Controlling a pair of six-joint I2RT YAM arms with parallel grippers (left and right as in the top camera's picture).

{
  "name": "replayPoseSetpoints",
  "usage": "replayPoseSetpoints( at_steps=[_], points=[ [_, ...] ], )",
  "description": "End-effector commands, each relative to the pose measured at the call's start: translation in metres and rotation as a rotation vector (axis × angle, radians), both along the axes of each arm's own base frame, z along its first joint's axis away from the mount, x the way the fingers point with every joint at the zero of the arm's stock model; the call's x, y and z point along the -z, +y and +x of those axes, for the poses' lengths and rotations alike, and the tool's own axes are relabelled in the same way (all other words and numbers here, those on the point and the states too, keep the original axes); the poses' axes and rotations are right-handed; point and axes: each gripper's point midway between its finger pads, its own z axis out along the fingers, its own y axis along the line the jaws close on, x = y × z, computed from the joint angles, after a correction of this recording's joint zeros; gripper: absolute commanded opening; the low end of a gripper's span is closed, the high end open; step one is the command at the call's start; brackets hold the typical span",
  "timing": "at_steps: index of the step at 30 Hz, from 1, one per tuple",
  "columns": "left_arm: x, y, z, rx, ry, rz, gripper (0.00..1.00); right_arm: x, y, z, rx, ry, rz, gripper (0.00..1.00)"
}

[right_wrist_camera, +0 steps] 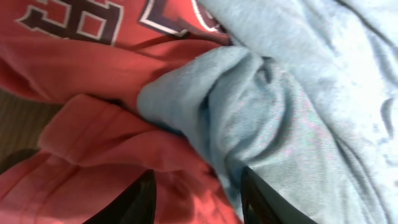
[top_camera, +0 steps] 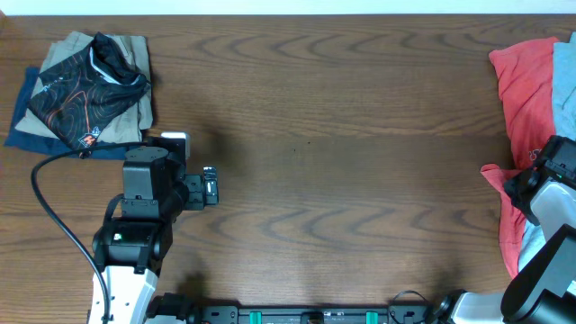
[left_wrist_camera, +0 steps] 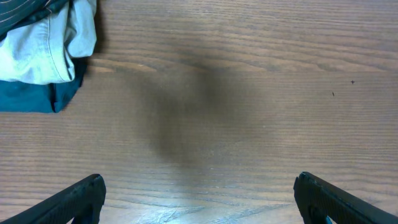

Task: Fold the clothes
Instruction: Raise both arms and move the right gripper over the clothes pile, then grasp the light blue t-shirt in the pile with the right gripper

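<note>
The clothes lie heaped at the table's right edge: a red T-shirt (top_camera: pixel 522 81) with a pale blue-grey T-shirt (top_camera: pixel 565 90) on it. My right gripper (top_camera: pixel 520 186) is down in this heap. In the right wrist view the red T-shirt (right_wrist_camera: pixel 93 62) with white-edged dark lettering fills the left and the pale blue-grey T-shirt (right_wrist_camera: pixel 298 93) the right. The right gripper (right_wrist_camera: pixel 198 194) has its fingers partly apart with folds of both shirts bunched between them; whether they pinch the cloth does not show. My left gripper (top_camera: pixel 209 184) (left_wrist_camera: pixel 199 186) hovers wide open over bare wood at the left.
A black garment with orange lines (top_camera: pixel 90 76) lies on folded khaki (top_camera: pixel 137 108) and navy (top_camera: pixel 25 117) garments at the back left; their corner, khaki (left_wrist_camera: pixel 43 50) over navy (left_wrist_camera: pixel 37 96), shows in the left wrist view. A black cable (top_camera: pixel 54 207) loops beside the left arm.
</note>
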Motion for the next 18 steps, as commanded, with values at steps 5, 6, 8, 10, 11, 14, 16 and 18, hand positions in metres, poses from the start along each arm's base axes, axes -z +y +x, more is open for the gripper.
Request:
replayPoseSetpoints(
  at_steps=[5,6,8,10,11,14,16,18],
  points=[
    [-0.009,0.0,0.004,-0.012,-0.019,-0.017,0.98,0.003,-0.012,-0.019,0.083,0.045,-0.043,0.43],
    [-0.009,0.0,0.004,-0.012,-0.019,-0.017,0.98,0.003,-0.013,-0.021,0.093,0.042,-0.042,0.43],
    [-0.009,0.0,0.004,-0.011,-0.018,-0.017,0.98,0.003,-0.016,-0.023,0.103,0.042,-0.042,0.4],
    [-0.009,0.0,0.004,-0.012,-0.018,-0.017,0.98,0.003,-0.018,-0.026,0.133,0.032,-0.04,0.4],
    [-0.009,0.0,0.004,-0.012,-0.018,-0.017,0.98,0.003,-0.02,-0.026,0.146,0.023,-0.039,0.4],
    [-0.009,0.0,0.004,-0.011,-0.018,-0.017,0.98,0.003,-0.021,-0.024,0.153,0.0,-0.03,0.41],
    [-0.009,0.0,0.004,-0.012,-0.019,-0.017,0.98,0.002,-0.021,-0.02,0.148,-0.021,-0.025,0.42],
    [-0.009,0.0,0.004,-0.012,-0.019,-0.017,0.98,0.002,-0.021,-0.014,0.139,-0.047,-0.015,0.42]
  ],
)
